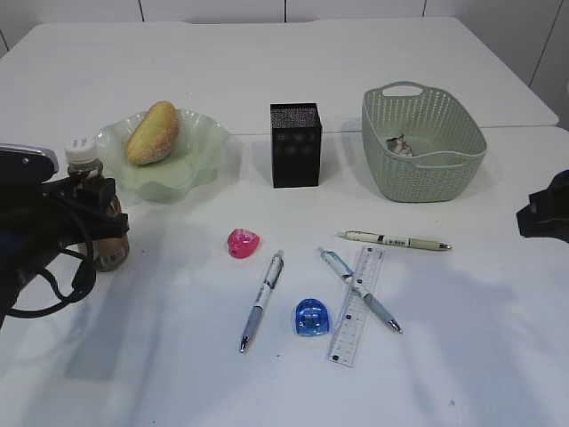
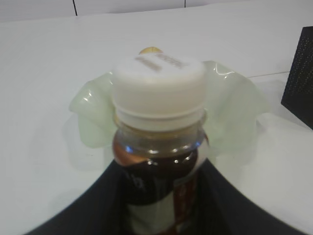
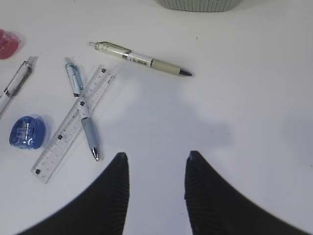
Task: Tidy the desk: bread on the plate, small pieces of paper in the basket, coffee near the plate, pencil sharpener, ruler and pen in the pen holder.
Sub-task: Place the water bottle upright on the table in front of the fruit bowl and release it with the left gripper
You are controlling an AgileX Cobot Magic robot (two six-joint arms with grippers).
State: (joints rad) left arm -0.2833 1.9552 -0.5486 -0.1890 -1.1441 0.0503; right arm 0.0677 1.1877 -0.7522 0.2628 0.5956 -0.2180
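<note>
My left gripper [image 1: 96,221] is shut on the brown coffee [image 1: 89,191] bottle, fingers [image 2: 98,196] on both sides below its white cap [image 2: 159,81]. The bottle is upright, just front-left of the plate [image 1: 203,147], which holds the bread [image 1: 153,132]. On the desk lie a pink sharpener [image 1: 242,243], a blue sharpener [image 1: 310,317], the clear ruler [image 1: 357,304] and three pens [image 1: 262,300] [image 1: 340,263] [image 1: 395,240]. The black pen holder [image 1: 295,144] stands mid-back. The basket [image 1: 423,173] holds crumpled paper [image 1: 400,145]. My right gripper [image 3: 156,156] hovers open and empty over bare desk, right of the ruler [image 3: 73,125].
One pen [image 3: 80,110] lies across the ruler, with the blue sharpener [image 3: 28,132] to their left. The green-grip pen [image 3: 142,59] lies in front of the basket [image 3: 198,4]. The pen holder [image 2: 299,78] stands right of the plate [image 2: 230,112].
</note>
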